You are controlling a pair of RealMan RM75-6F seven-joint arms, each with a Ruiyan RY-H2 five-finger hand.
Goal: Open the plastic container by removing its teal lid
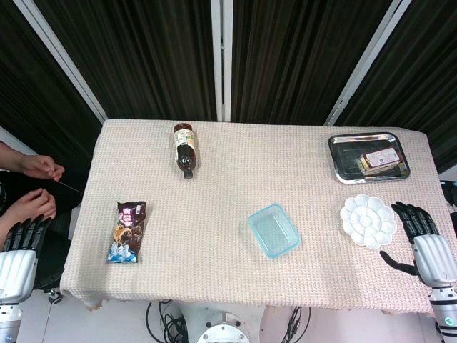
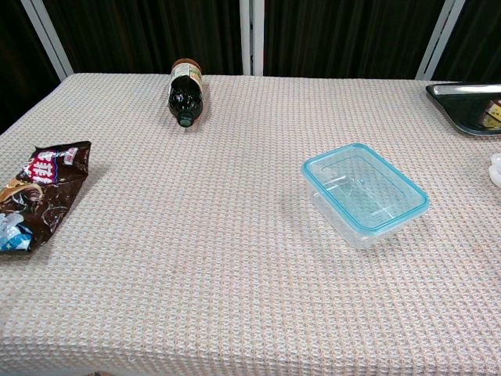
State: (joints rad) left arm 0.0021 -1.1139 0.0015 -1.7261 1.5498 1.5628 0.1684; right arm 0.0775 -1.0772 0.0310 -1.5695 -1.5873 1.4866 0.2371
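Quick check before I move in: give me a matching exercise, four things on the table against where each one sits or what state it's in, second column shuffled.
Things:
1. plastic container
2. bottle
3. snack packet
4. metal tray

Places or states:
A. far right corner of the table, something packaged inside it
B. lying on its side at the far edge, left of centre
C. near the middle, teal lid still on, no hand touching it
D. flat near the left edge

Pairs: 1-C, 2-B, 3-D, 4-A
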